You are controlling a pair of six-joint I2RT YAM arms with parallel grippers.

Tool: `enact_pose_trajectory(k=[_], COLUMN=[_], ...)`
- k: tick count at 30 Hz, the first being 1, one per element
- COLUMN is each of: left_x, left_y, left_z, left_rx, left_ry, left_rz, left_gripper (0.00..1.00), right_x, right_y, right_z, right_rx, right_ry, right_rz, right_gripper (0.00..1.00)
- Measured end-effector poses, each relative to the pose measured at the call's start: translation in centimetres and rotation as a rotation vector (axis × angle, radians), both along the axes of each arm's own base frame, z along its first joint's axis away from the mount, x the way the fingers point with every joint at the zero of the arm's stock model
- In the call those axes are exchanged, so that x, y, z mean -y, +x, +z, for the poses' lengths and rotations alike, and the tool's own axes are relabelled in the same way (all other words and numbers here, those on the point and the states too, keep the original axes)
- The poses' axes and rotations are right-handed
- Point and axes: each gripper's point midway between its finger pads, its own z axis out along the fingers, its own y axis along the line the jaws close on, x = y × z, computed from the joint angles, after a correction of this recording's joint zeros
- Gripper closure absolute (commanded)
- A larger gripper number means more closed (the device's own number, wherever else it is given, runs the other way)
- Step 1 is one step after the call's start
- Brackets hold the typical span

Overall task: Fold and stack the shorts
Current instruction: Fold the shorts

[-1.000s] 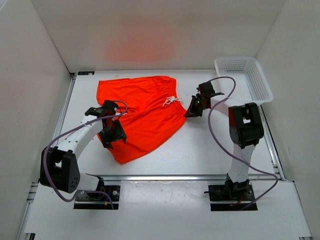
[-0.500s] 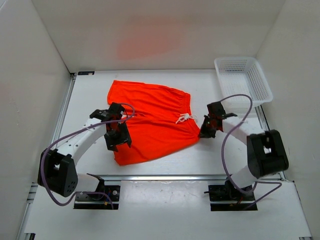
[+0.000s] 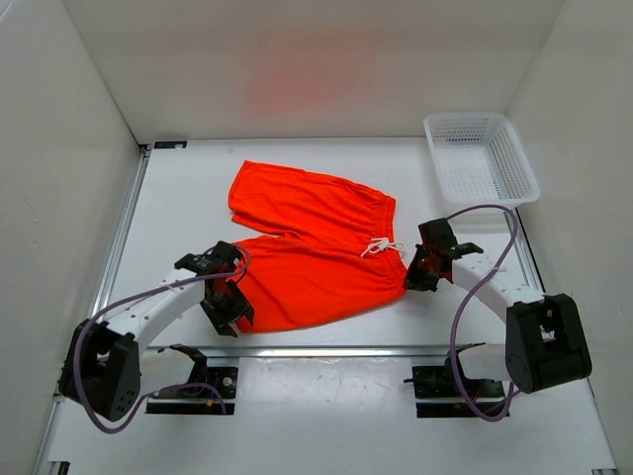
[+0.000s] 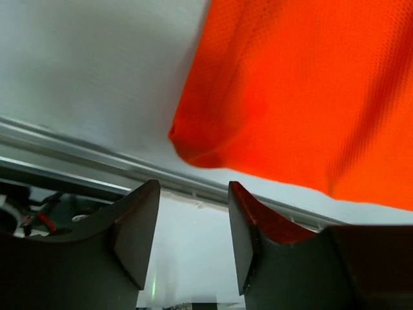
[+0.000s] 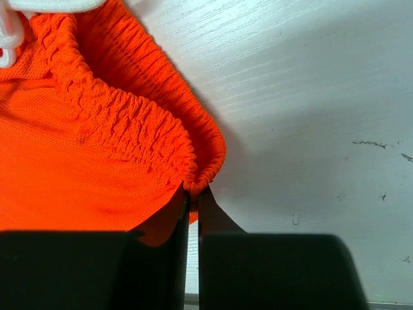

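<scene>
The bright orange shorts [image 3: 316,247] lie flat in the middle of the table, waistband to the right, with the white drawstring bow [image 3: 379,246] on it. My right gripper [image 3: 417,275] is shut on the near corner of the gathered waistband [image 5: 193,174]; the right wrist view shows the fabric [image 5: 84,148] pinched between the fingers. My left gripper [image 3: 226,309] is at the near left leg hem. In the left wrist view it [image 4: 193,239] is open and empty, and the hem corner [image 4: 187,142] lies just beyond the fingertips.
A white mesh basket [image 3: 482,158] stands at the far right corner. A metal rail [image 3: 326,349] runs along the table's near edge, right behind the left gripper, and also shows in the left wrist view [image 4: 77,161]. White walls enclose the table.
Both grippers have moved toward the near edge, the right one dragging the shorts nearer and to the right and flatter. The left gripper now stands open at the hem.
</scene>
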Motion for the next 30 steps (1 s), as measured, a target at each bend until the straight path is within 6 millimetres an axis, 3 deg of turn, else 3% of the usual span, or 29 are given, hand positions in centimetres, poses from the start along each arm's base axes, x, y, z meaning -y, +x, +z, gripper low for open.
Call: enact_pose_trajectory(k=[4,7,10,14,17,20,25,27,28,30], left_x=[0.9,1.3,1.2,0.7,0.2,-0.1,-0.3,-0.3,-0.3,-0.4], left_y=[0.6,1.0,1.4,1.4,1.4,2.3,5.7,6.5,6.6,6.1], left_z=[-1.2,-1.8,-2.6,-3.0,-2.2,0.1,5.6,6.7,6.8,6.0], left_rx=[-0.024,-0.032,-0.047,-0.054,-0.029,0.052,0.211,0.246,0.251,0.231], left_ry=[-0.012,-0.007,0.015,0.049,0.069,0.071,0.08,0.081,0.081,0.08], left_rz=[0.012,0.01,0.014,0.018,0.03,0.047,0.073,0.074,0.072,0.053], left_gripper=[0.53,0.75,0.9,0.9,0.9,0.9,0.9,0.9,0.85,0.61], right_x=[0.0,0.0,0.0,0.1,0.4,0.7,1.0,1.1,1.1,1.2], right_y=[0.0,0.0,0.0,0.0,-0.2,-0.8,-1.4,-1.6,-1.6,-1.7], right_z=[0.1,0.2,0.3,0.8,1.1,1.3,1.8,1.9,1.9,1.9], right_rx=[0.003,0.006,0.012,0.026,0.033,0.037,0.039,0.039,0.037,0.034], right_ry=[0.0,0.001,0.003,0.0,-0.009,-0.013,-0.022,-0.026,-0.027,-0.032], right_rz=[0.001,0.001,0.001,0.002,0.002,0.002,0.004,0.006,0.006,0.007], right_gripper=[1.0,1.0,1.0,1.0,1.0,1.0,1.0,1.0,1.0,1.0])
